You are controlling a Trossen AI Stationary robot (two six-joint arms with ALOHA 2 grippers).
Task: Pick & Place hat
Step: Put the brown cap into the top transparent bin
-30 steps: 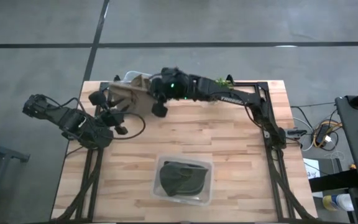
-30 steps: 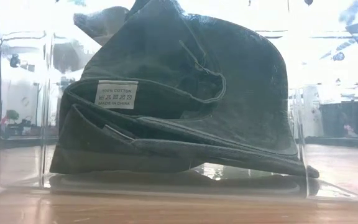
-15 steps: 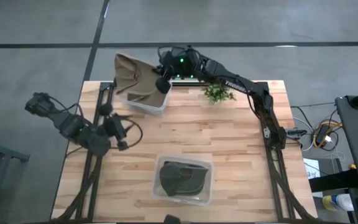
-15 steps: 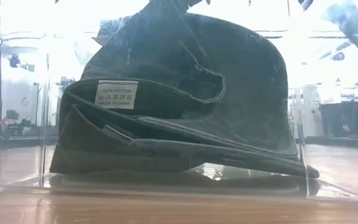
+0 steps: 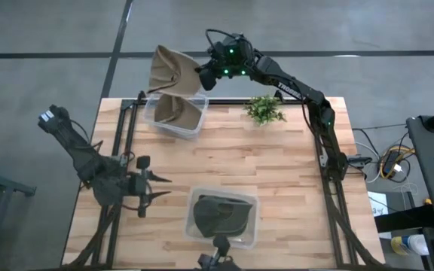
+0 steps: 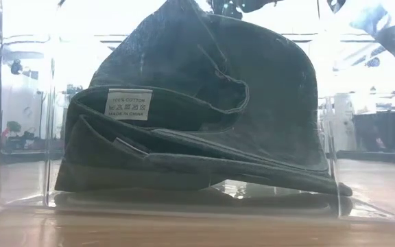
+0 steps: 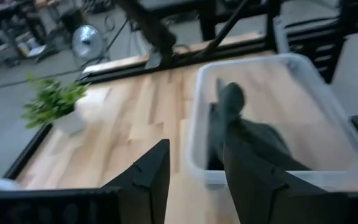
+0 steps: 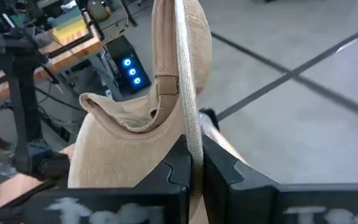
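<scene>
Right gripper (image 8: 194,168) pinching tan hat (image 8: 142,124)

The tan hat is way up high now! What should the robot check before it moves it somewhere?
1. Grip on the tan hat: ok, the right gripper is shut on its brim.
2. Hat lifted out of the far clear bin: ok, though another tan piece lies inside.
3. Near clear bin: not ok as a drop spot, a dark hat already fills it.
4. Left gripper out of the way: ok, it is open over the table near that bin.
5. Small plant: ok, standing beside the far bin, apart from the hat.
6. Where the hat should go: cannot tell.
</scene>
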